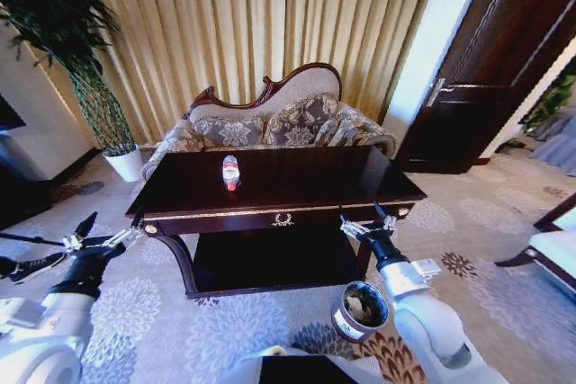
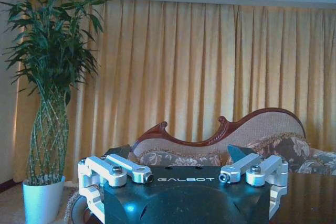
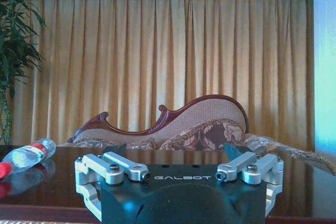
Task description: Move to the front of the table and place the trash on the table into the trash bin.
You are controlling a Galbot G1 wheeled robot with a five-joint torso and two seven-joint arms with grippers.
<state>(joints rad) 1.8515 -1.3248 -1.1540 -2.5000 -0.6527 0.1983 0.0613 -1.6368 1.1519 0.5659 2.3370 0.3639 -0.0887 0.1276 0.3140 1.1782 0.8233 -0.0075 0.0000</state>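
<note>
Head view: one bottle [image 1: 231, 172] on table [image 1: 342, 182], one bin [image 1: 360, 309], two spread end effectors [image 1: 109, 233] [image 1: 367, 219].

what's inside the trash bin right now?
The trash bin stands on the carpet beside the right claw. Pale crumpled wads lie inside it; anything beneath them is hidden. The bottle lies on the table.
</note>
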